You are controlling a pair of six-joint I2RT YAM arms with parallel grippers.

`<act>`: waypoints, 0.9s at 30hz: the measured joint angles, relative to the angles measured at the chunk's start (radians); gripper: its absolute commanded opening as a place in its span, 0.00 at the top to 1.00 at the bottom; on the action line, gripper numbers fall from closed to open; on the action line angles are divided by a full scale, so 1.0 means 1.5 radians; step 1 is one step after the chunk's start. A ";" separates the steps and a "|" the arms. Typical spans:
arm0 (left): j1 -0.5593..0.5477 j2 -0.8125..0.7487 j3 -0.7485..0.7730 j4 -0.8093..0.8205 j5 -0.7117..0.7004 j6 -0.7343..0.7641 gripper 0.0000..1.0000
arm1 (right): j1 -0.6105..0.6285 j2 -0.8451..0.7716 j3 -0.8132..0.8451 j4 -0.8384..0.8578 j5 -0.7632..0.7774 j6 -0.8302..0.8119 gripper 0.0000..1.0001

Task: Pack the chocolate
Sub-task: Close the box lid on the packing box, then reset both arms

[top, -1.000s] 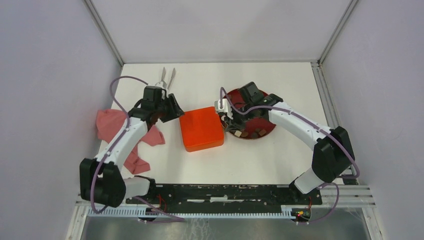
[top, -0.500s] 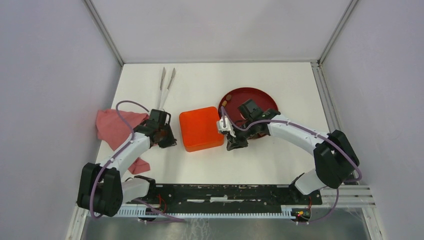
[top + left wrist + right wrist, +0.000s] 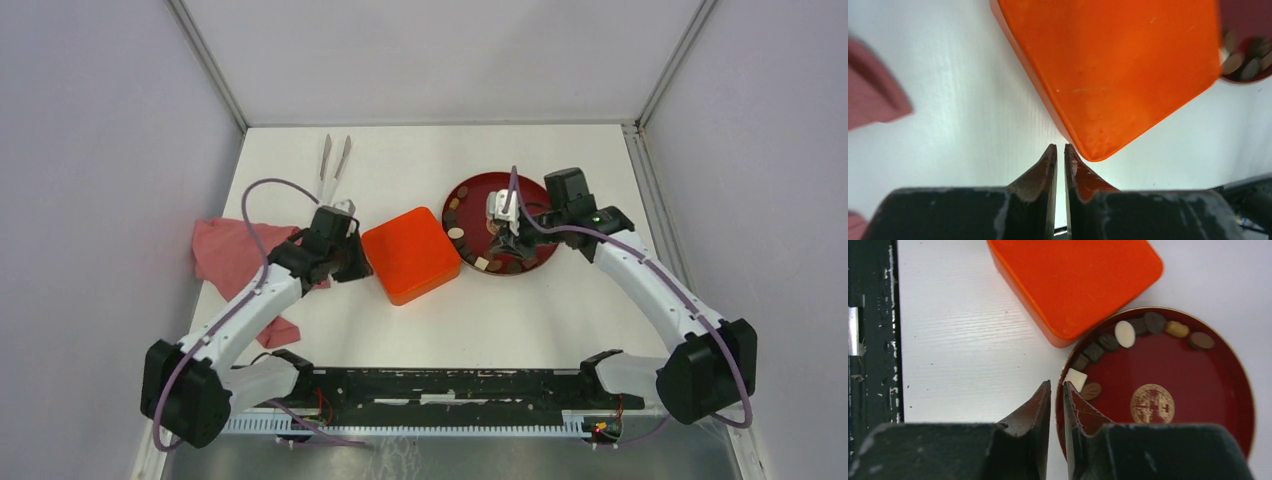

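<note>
The chocolate (image 3: 1124, 333) lies as several small dark, brown and cream pieces along the left rim of the round dark-red plate (image 3: 1198, 390), also seen from above as chocolate (image 3: 456, 233) on the plate (image 3: 535, 215). My right gripper (image 3: 1057, 385) is shut and holds nothing; it hovers over the plate's near-left rim, beside a white square piece (image 3: 1075, 378). The orange box (image 3: 410, 255) sits closed and turned diagonal, left of the plate. My left gripper (image 3: 1058, 147) is shut and empty, with its right finger against a corner of the box (image 3: 1113, 65).
A pink cloth (image 3: 235, 255) lies at the table's left edge, behind the left arm. Metal tongs (image 3: 333, 168) rest at the back left. The box nearly touches the plate's left rim. Grey walls close in the table on three sides.
The left gripper shut and came up against the box's left corner; the box has turned diagonal. The right arm swung from the plate's near-left side to over the plate.
</note>
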 measured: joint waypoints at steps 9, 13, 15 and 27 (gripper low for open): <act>-0.001 -0.218 0.300 -0.125 -0.089 0.090 0.06 | -0.056 -0.055 0.176 -0.035 0.058 0.055 0.12; -0.001 -0.303 0.361 -0.064 -0.055 0.109 0.00 | -0.078 -0.069 0.281 -0.013 0.095 0.104 0.02; -0.001 -0.329 0.377 -0.040 -0.037 0.109 0.00 | -0.086 -0.087 0.300 0.012 0.125 0.150 0.02; -0.001 -0.317 0.423 0.034 0.074 0.063 0.00 | -0.093 -0.098 0.426 0.053 0.192 0.360 0.02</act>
